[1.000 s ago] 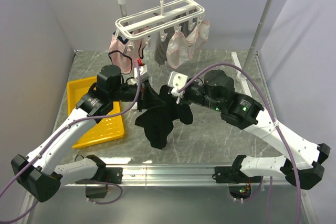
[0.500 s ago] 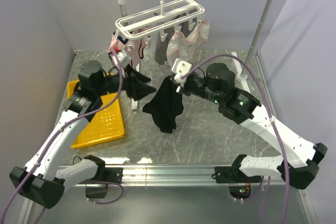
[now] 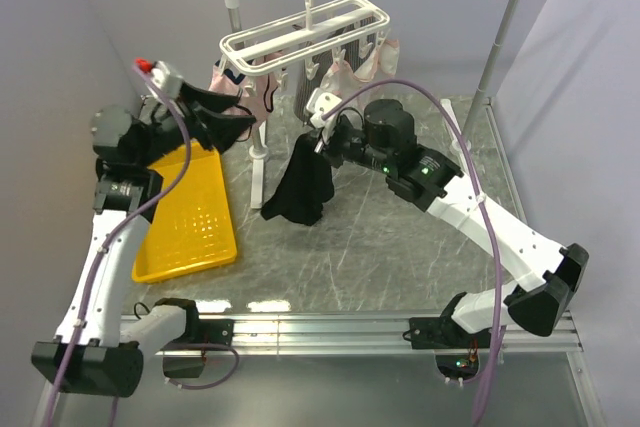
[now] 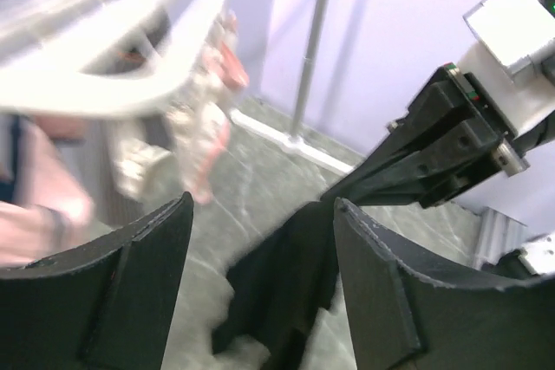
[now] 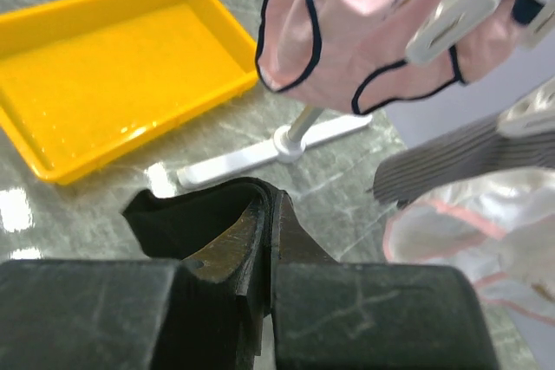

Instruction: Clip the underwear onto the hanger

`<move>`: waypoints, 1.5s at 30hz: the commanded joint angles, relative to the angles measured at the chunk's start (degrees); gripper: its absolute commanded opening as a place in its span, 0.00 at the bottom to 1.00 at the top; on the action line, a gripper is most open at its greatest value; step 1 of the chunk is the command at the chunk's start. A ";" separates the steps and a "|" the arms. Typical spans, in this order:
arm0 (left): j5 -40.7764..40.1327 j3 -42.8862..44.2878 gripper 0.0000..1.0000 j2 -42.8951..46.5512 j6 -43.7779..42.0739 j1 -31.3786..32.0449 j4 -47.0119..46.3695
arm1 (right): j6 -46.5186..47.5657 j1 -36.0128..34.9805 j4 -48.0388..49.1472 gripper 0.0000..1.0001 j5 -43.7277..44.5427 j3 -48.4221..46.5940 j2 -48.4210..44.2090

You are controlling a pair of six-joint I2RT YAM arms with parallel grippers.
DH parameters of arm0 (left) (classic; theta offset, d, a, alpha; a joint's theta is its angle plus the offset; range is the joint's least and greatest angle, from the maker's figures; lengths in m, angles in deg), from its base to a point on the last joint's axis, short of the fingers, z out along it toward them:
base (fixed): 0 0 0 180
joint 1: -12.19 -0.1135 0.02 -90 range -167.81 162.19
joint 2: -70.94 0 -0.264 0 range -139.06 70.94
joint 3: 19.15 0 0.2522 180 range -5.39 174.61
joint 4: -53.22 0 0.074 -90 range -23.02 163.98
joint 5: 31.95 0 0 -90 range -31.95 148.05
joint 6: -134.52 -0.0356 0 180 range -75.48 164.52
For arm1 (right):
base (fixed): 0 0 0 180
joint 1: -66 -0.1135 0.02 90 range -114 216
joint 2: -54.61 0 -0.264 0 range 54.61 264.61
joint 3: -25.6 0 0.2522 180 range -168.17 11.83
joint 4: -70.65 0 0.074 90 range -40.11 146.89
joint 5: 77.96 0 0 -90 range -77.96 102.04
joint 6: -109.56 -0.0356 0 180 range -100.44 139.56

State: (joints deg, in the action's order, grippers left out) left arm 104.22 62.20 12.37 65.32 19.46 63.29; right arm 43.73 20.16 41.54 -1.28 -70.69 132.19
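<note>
The right gripper (image 5: 270,214) is clamping the underwear (image 3: 300,187), dangling it over the worktop's middle in front of the hanger (image 3: 300,37). The left gripper (image 4: 262,214) is gaping empty, and clipping is not yet done.

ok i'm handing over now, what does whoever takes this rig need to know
The left gripper: jaws open, empty, raised beside the white plastic clip hanger.
The right gripper: jaws shut on the plain black fabric underwear, which dangles from it in front of the hanger.
Done: underwear picked up.
Left: raise it to a clip and fasten it.
</note>
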 commanded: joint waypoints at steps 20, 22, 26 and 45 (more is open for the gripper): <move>30.90 9.66 0.74 -16.58 -11.47 -10.87 -19.17 | -0.08 2.34 4.63 0.00 -5.05 -7.65 2.66; 32.04 10.89 0.74 -18.24 -12.09 -10.78 -19.26 | -0.08 2.34 4.54 0.00 -5.13 -8.09 3.01; 33.28 12.21 0.74 -20.71 -13.32 -10.78 -18.82 | -0.43 2.43 4.02 0.00 -5.49 -8.88 3.02; 31.17 11.24 0.83 -29.32 13.92 -8.68 -56.87 | -0.35 2.60 2.96 0.00 -5.58 -9.32 3.01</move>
State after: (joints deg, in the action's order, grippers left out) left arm 135.24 71.67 -16.04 74.63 9.99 13.77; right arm 43.62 22.19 43.11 -6.70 -76.78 135.36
